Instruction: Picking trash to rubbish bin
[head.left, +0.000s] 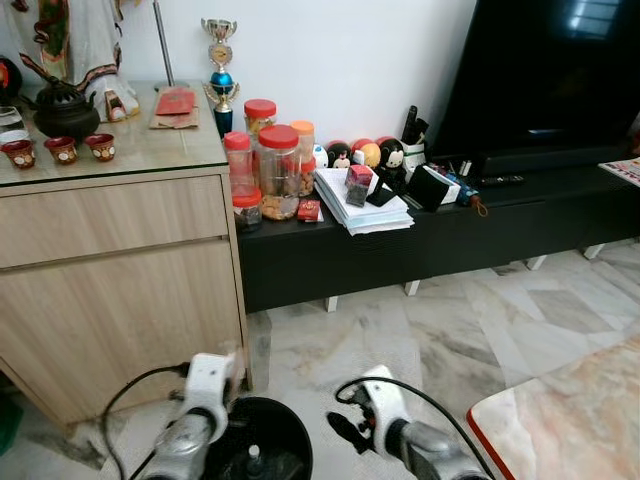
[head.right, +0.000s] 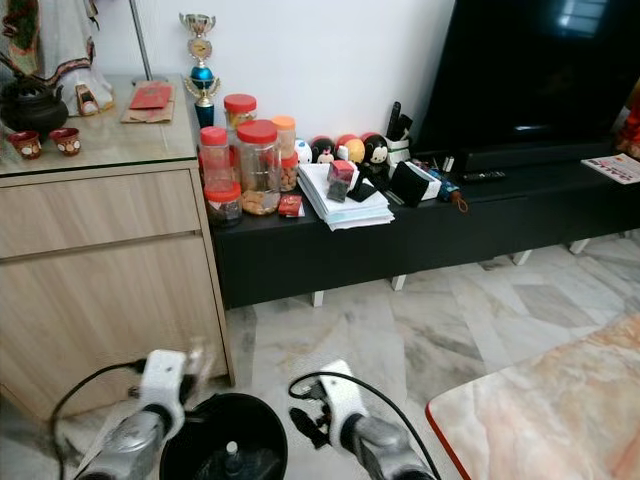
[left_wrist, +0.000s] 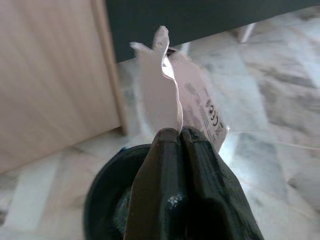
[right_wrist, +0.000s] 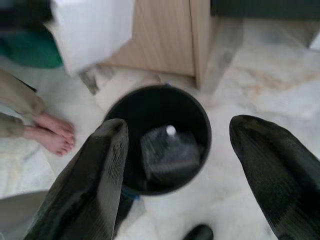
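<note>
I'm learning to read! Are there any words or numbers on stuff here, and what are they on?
Thin white paper scrap, pinched in the left gripper over the round black rubbish bin: dark printed marks, too blurred to read.
Clear plastic jars with red lids: labels too small to read.
Red packet on the wooden cabinet: nothing readable.
Nothing can be read for certain.

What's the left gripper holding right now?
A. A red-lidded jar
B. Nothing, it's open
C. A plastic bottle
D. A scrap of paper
D: the left gripper has its fingers shut on a pale scrap of paper, above the black bin.
</note>
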